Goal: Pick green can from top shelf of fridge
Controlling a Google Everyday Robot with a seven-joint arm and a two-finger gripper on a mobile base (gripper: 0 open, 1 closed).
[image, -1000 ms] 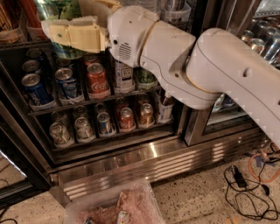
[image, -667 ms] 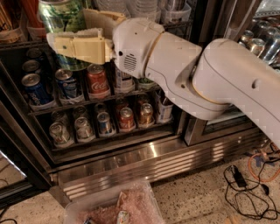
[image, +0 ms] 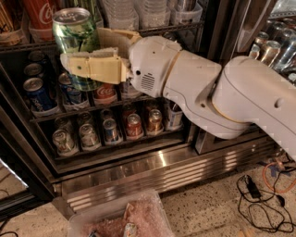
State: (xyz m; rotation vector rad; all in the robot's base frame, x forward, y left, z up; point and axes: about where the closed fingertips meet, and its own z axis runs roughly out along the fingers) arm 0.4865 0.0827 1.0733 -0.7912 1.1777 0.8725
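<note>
At the top shelf (image: 185, 27) your gripper (image: 83, 50) pinches the green can (image: 74, 28), a finger (image: 92, 67) hiding its middle; the red can (image: 40, 12) reads Coca-Cola.

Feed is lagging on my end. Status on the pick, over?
Gripper shut on green can, in front of the fridge. Can upright, before the top shelf front edge. Red Coca-Cola can on the shelf behind; no blockage seen.

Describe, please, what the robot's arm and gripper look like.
The gripper, upper left before the fridge, has two flat, pale yellow fingers. The arm is smooth white, in fat rounded segments, with tan seams at the joints and vent slots near the wrist.
</note>
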